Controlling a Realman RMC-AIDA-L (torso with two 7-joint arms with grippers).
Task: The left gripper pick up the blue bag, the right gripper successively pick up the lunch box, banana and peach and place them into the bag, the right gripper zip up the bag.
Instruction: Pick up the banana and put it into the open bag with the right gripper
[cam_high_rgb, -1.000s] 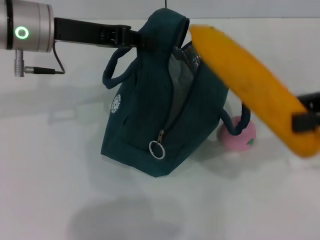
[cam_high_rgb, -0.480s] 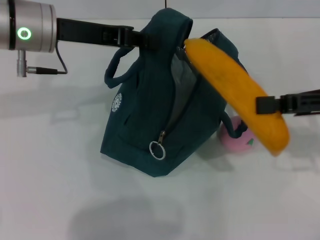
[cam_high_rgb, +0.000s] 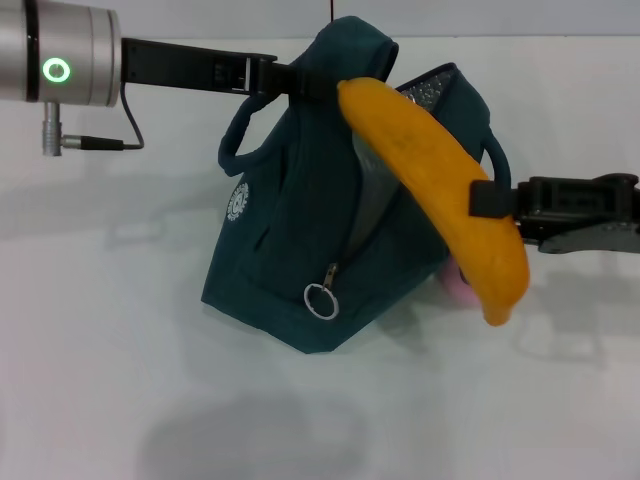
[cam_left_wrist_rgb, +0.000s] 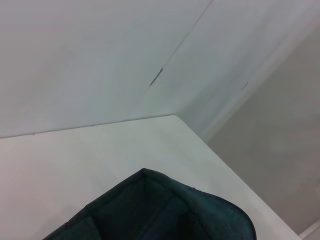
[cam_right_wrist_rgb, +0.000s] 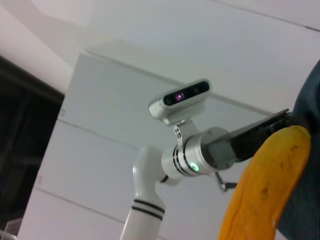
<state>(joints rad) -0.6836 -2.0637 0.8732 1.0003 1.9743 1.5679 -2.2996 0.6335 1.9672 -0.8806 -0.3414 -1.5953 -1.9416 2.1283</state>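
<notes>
White tabletop (cam_high_rgb: 120, 380); pale wall panels (cam_left_wrist_rgb: 90, 55), thin seam; dark opening (cam_right_wrist_rgb: 20, 150)

- peach (cam_high_rgb: 459, 285): mostly hidden behind banana (cam_high_rgb: 440, 190) and blue bag (cam_high_rgb: 300, 260), only a pink sliver shows
- lunch box: not visible
- bag interior unreadable in left wrist view

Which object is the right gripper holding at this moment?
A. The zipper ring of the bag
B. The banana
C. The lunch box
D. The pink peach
B. In the head view the right gripper is shut on the banana, whose upper end is at the mouth of the blue bag, while the left gripper holds the bag's top up.
</notes>
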